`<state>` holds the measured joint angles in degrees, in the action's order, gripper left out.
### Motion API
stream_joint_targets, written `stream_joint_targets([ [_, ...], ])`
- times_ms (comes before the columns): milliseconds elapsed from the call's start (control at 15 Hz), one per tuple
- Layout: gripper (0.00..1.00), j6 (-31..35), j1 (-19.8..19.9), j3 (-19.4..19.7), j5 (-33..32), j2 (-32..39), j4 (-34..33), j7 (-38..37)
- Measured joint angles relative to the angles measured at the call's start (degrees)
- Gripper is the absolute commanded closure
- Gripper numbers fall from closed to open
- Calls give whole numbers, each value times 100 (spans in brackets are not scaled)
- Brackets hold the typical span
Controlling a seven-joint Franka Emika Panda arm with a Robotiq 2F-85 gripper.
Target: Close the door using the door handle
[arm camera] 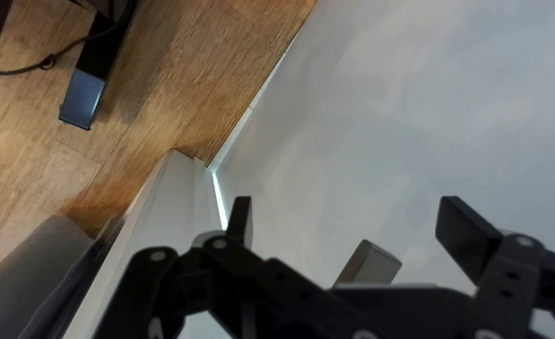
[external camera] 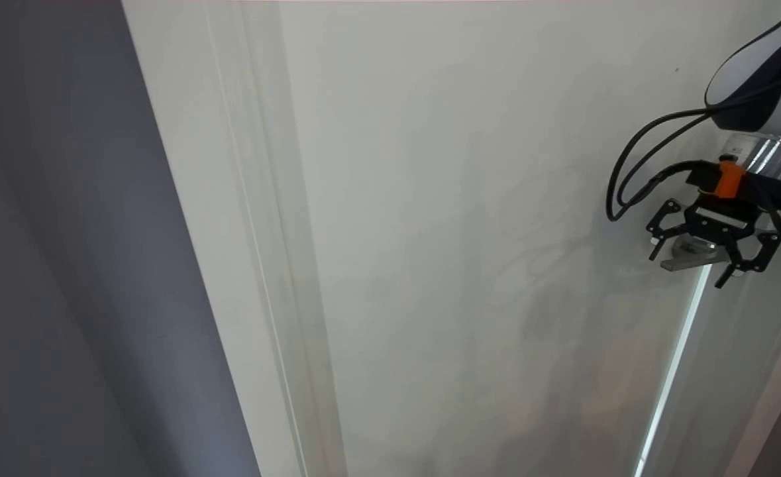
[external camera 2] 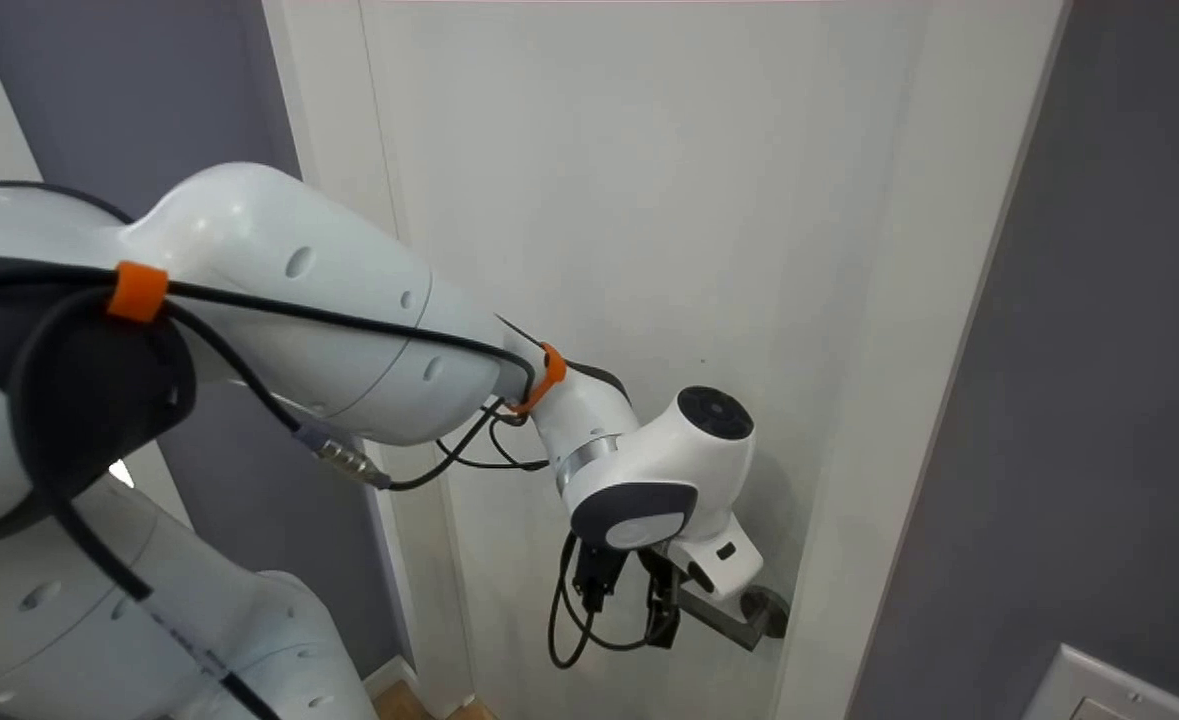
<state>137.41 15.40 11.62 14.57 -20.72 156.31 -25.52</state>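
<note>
Between the spread fingers [arm camera: 465,235] of the hand [external camera: 688,267] shows the handle [arm camera: 371,266], a grey metal lever. In the wrist view its squared end has a stretch of the door [arm camera: 423,117] visible on both sides, between it and each finger; whether it touches the hand farther back, I cannot tell, since that part is hidden. Just behind the hand is the door's broad white face, and in an exterior view the handle's round base [external camera 2: 771,612] sits beside the hand, close to the door's edge. From just under the hand a bright strip of light [external camera: 668,384] runs down between that edge and the white frame [external camera: 728,344]. Black cables [external camera: 647,189] loop out beside the hand, and above it is the arm [external camera 2: 319,290], white with black parts and orange bands [external camera 2: 137,291] around its cables. Well apart from the hand, past the frame, stands the grey wall [external camera 2: 1069,300], with part of a white plate [external camera 2: 1099,680] on it. Well below the hand lies the wood floor [arm camera: 164,84], with a dark bar [arm camera: 82,99] and a thin black cord [arm camera: 18,72], both partly out of view.
</note>
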Motion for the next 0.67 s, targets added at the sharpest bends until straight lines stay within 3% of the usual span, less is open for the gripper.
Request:
stream_joint_targets([
  [667, 0, -801, 327, -76, -898, -1248, 78, 770],
])
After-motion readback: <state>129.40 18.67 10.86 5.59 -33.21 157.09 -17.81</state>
